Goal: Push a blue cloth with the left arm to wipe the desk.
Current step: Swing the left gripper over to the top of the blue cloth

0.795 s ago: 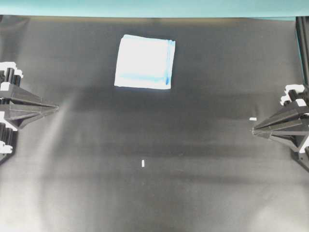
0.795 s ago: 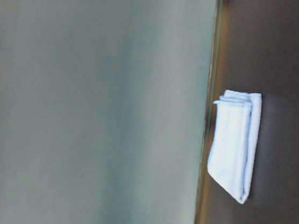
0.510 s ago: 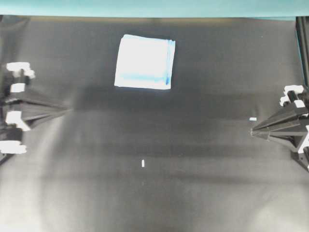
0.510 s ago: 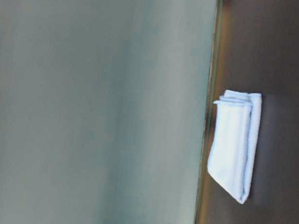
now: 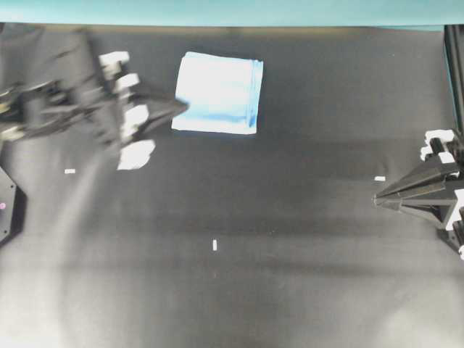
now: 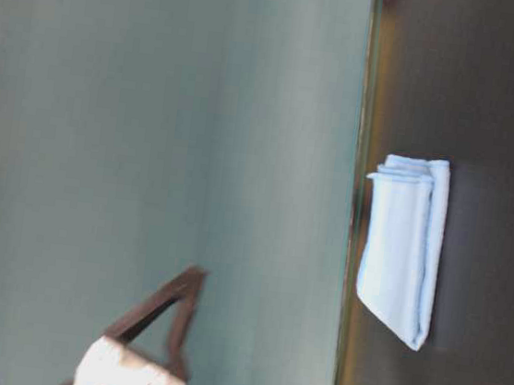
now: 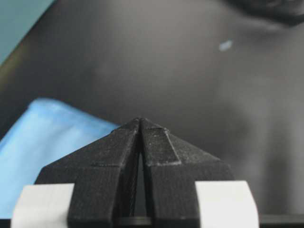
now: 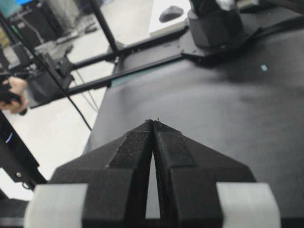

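Note:
The blue cloth (image 5: pixel 217 93) lies folded on the black desk (image 5: pixel 239 275) near the far teal strip. It also shows in the table-level view (image 6: pixel 401 246) and at the left of the left wrist view (image 7: pixel 38 137). My left gripper (image 5: pixel 183 106) is shut and empty, blurred by motion, with its tip at the cloth's left edge; I cannot tell if it touches. It shows shut in the left wrist view (image 7: pixel 140 121) and raised above the desk in the table-level view (image 6: pixel 193 278). My right gripper (image 5: pixel 377 199) is shut and empty at the right edge, also in its wrist view (image 8: pixel 153 122).
Tiny white scraps lie on the desk: one left (image 5: pixel 69 171), one in the middle front (image 5: pixel 214 245), one by the right gripper (image 5: pixel 379 178). The teal strip (image 5: pixel 232 11) runs along the far edge. A black frame post (image 5: pixel 455 65) stands at far right.
My left arm has swung from the left edge up and to the right, reaching the cloth's left edge. The cloth and the right gripper have not moved.

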Motion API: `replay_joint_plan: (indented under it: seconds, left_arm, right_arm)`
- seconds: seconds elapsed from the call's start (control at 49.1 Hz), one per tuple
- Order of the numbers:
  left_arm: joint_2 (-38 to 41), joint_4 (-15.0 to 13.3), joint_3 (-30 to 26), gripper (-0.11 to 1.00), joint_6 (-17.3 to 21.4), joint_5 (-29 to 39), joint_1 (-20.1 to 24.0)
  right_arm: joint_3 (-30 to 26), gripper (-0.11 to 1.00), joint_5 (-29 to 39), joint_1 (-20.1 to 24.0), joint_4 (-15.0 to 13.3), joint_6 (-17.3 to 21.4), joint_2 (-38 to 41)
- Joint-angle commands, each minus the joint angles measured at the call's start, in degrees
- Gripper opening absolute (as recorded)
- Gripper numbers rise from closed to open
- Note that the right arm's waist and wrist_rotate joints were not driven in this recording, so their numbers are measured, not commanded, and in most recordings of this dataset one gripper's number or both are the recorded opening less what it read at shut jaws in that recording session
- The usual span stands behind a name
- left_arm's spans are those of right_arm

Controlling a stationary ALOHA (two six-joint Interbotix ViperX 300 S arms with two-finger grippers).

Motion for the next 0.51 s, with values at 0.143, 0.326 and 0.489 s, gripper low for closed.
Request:
replay_joint_plan:
  seconds: [0.143,0.326,0.489]
  left_arm:
    - [11.1,0.3,-8.3,0.16,4.1,2.4,3.9]
    - [18.7,0.3,-13.2,0.67,5.5,3.9,6.5]
    - [24.9,0.3,-16.7,0.88,4.6,6.2,8.6]
  right_arm:
    - [-0.8,0.0,0.2,-0.1,0.0,0.0,0.4]
    - [-0.8,0.0,0.2,0.0,0.0,0.1,0.4]
    - [-0.8,0.0,0.0,0.0,0.0,0.1,0.4]
